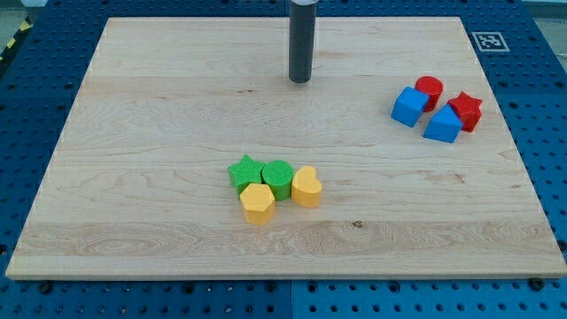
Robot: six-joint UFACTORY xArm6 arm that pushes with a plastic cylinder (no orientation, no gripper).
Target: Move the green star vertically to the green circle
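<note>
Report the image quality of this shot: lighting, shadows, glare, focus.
Camera view: even, diffuse light; only soft, short shadows under the green star, green circle and my tip; no glare on the wooden board; blocks and wood grain are sharp, no motion blur; the board's edges taper toward the view's top from perspective.
</note>
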